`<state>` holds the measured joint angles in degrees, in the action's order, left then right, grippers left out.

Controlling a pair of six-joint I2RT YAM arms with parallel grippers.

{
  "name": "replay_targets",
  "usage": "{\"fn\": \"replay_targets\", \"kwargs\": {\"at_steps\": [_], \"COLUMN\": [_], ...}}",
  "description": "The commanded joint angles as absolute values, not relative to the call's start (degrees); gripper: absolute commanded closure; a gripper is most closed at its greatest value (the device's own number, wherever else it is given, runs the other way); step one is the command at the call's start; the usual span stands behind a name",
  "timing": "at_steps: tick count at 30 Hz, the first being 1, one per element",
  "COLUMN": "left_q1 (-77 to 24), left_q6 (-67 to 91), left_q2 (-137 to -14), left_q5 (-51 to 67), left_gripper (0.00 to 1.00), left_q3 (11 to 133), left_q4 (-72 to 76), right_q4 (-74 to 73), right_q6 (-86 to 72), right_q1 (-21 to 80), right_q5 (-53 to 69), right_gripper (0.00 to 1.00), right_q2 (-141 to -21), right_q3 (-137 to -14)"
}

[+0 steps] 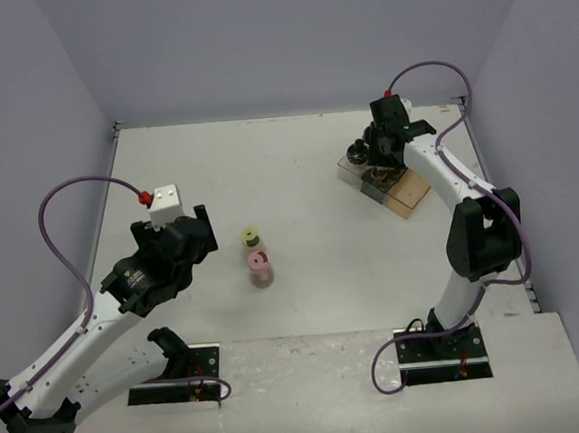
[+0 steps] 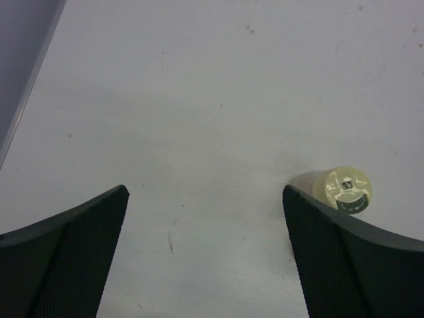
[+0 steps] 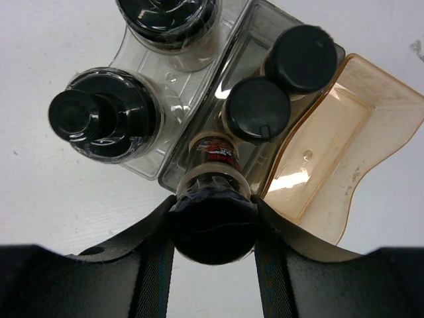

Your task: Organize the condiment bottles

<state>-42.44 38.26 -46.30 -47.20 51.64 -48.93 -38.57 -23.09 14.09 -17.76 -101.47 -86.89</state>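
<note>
Pinches a slim dark-capped jar [image 3: 213, 232] by its cap between the right fingers [image 3: 151, 268], one pad pressed to each side, at the far right of the counter [image 1: 296, 166]. Holds it upright, red label showing just below the cap, at the near end of a narrow compartment of the clear tray [image 3: 255, 30]; cannot tell whether its base touches the tray floor. Shares that row with two more slim dark-capped jars [image 3: 257, 109], upright, one behind the other, touching or nearly so. Beside them, in the tray's rounded section: two larger round dark-capped jars [image 3: 106, 122], upright, side by side. Against the tray's opposite flank: an amber-tinted tray [image 3: 344, 132].

Spreads the left fingers [image 2: 73, 255] wide above bare counter on the left side, gripping nothing. Just beyond the tip of one finger, outside the gap: a pale-yellow-capped jar [image 2: 344, 189], upright. Seen from above, stands near the counter's middle, with a pink-capped jar [image 1: 259, 266] just on its near side, close to touching; both well apart from the clear tray.
</note>
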Motion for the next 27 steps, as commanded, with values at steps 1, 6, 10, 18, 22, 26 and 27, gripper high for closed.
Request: {"fn": "replay_targets", "kwargs": {"at_steps": [1,6,10,18,22,26,27], "left_q1": [-42.19,-42.19,-42.19,-42.19,-42.19,-42.19,-42.1], "left_q6": [36.83,36.74,36.65,36.3,36.3,36.47,36.47], "left_q2": [-45.7,-45.7,-45.88,-46.05,-46.23,-46.32,-46.41], "left_q5": [-47.37,-47.29,-47.2,-46.85,-46.85,-47.11,-47.46], "left_gripper": [0.0,0.0,0.0,0.0,0.0,0.0,0.0], "left_q3": [51.15,51.15,51.15,51.07,51.15,51.15,51.15], "left_q4": [-47.02,-46.85,-46.84,-46.58,-46.58,-46.49,-46.58], "right_q4": [-37.35,-37.27,-37.27,-38.84,-40.43,-42.18,-42.27], "right_q6": [-22.41,-23.2,-22.94,-23.12,-22.76,-22.76,-22.85], "right_q1": [13.36,13.36,13.27,13.27,13.36,15.1,16.16], "right_q5": [-16.17,-15.21,-14.77,-14.59,-14.07,-13.8,-14.23], "right_gripper": [0.98,0.9,0.77,0.37,0.29,0.28,0.28], "right_q2": [-104.23,-106.08,-107.84,-106.88,-104.08,-98.8,-97.14], "right_q3": [-88.51,-87.19,-87.63,-88.33,-89.29,-89.39,-88.69]}}
